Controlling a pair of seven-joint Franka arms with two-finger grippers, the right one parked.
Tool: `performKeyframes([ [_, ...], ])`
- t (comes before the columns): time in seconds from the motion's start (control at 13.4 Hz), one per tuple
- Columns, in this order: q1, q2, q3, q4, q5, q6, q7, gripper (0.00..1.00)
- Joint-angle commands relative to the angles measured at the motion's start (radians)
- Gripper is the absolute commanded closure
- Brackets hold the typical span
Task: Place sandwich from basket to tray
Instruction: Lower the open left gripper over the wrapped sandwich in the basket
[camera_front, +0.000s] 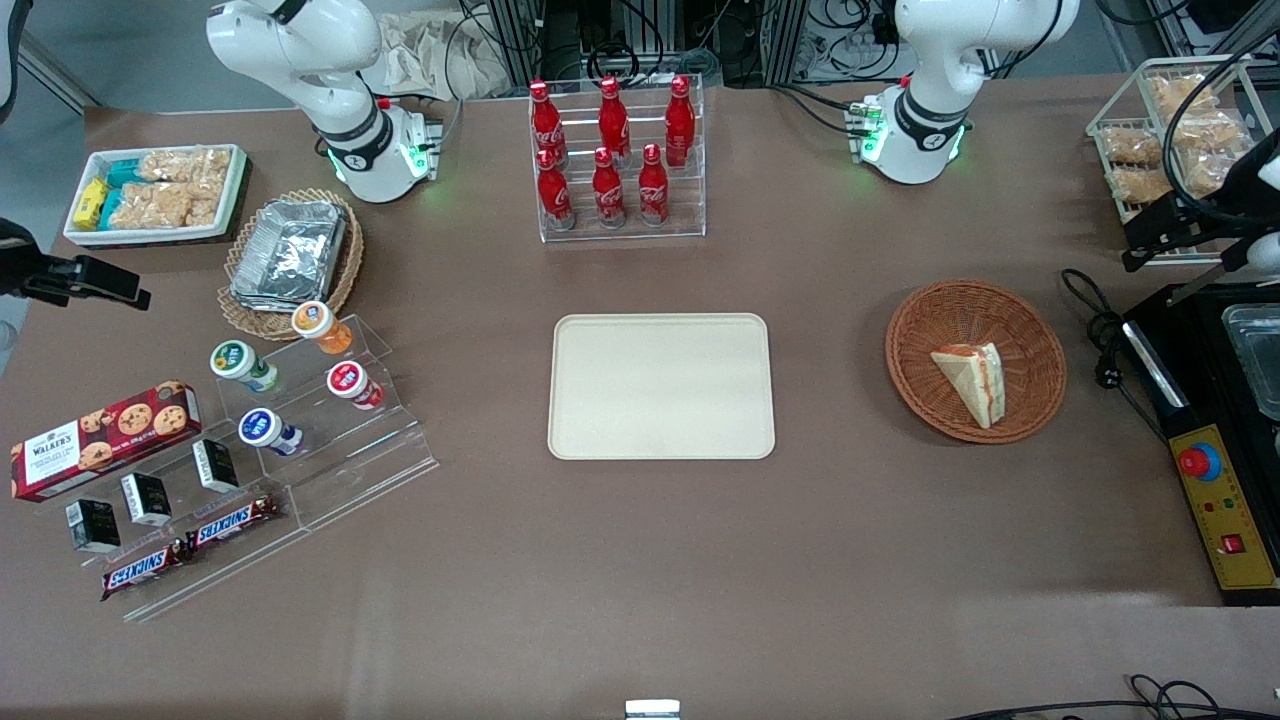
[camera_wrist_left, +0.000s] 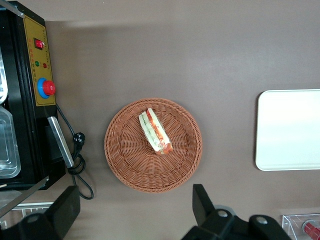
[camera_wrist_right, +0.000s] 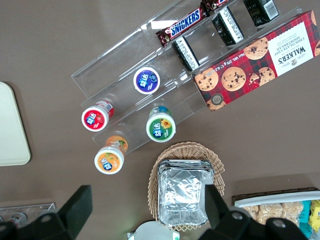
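The sandwich (camera_front: 972, 381), a white bread wedge with red-orange and green filling, lies in the reddish-brown wicker basket (camera_front: 918, 330) toward the working arm's end of the table. The cream tray (camera_front: 660, 386) lies bare at the table's middle, beside the basket. My left gripper (camera_front: 1150, 240) hangs high above the table, farther from the front camera than the basket and nearer the table's end. In the left wrist view the gripper (camera_wrist_left: 134, 207) is open and holds nothing, with the basket (camera_wrist_left: 125, 155), the sandwich (camera_wrist_left: 155, 131) and part of the tray (camera_wrist_left: 290, 130) below it.
A black machine with a red button (camera_front: 1215, 480) and its cable (camera_front: 1100, 340) stand beside the basket at the table's end. A wire rack of snack packets (camera_front: 1160, 140) stands farther back. A cola bottle rack (camera_front: 615, 160) stands farther back than the tray.
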Motion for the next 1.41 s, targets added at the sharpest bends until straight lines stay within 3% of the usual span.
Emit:
performKeyframes([
  [0.0, 0.004, 0.018, 0.008, 0.035, -0.003, -0.026, -0.009, 0.00],
  [0.3, 0.002, 0.046, 0.011, 0.041, -0.003, -0.026, -0.038, 0.00],
  [0.67, 0.004, 0.061, 0.012, -0.031, -0.035, 0.020, -0.267, 0.00],
  [0.82, 0.002, 0.050, 0.012, -0.135, -0.046, 0.130, -0.420, 0.00],
  [1.34, -0.002, 0.006, -0.011, -0.547, -0.039, 0.529, -0.566, 0.00],
])
